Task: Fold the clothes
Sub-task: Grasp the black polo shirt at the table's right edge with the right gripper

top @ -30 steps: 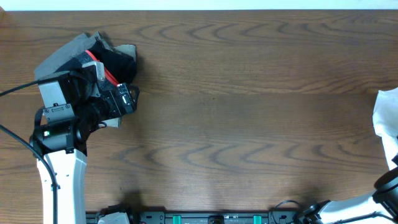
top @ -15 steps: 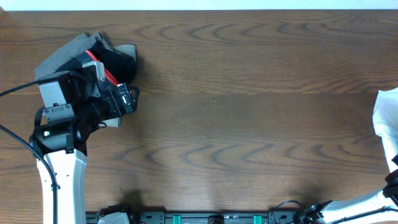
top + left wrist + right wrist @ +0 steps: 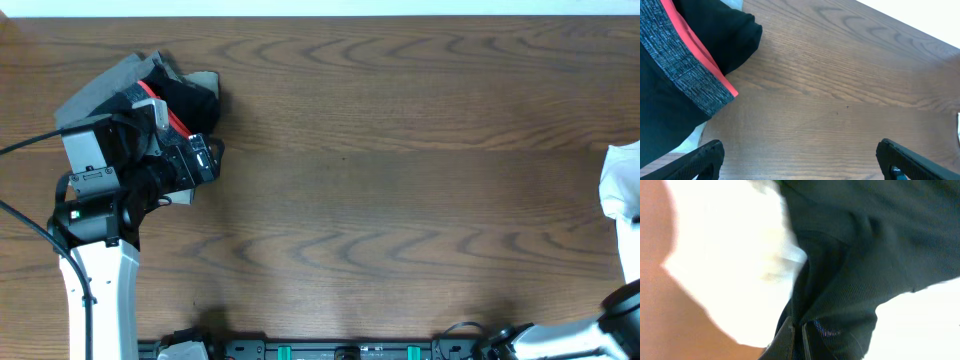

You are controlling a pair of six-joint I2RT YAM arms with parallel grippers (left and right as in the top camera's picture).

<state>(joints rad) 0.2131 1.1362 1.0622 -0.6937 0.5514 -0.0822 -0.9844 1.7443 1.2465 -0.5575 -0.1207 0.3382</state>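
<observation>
A pile of clothes (image 3: 150, 95) lies at the table's far left: a grey piece (image 3: 100, 90), a black piece with a red stripe (image 3: 172, 120) and a tan edge (image 3: 207, 78). My left gripper (image 3: 205, 158) hovers at the pile's near right side, open and empty. In the left wrist view the gripper (image 3: 800, 149) is spread wide over bare wood, with the black red-striped garment (image 3: 700, 50) at upper left. My right gripper (image 3: 797, 340) is shut on black fabric (image 3: 880, 240), next to a white piece (image 3: 725, 255). A white piece (image 3: 622, 180) lies at the right edge.
The brown wooden table (image 3: 400, 170) spans the overhead view. The left arm's white base link (image 3: 100, 290) stands at the near left. Part of the right arm (image 3: 625, 300) shows at the lower right corner. Cables and mounts (image 3: 340, 350) line the front edge.
The visible part of the right arm has shifted slightly lower at the lower right corner. The left arm and the pile have not moved.
</observation>
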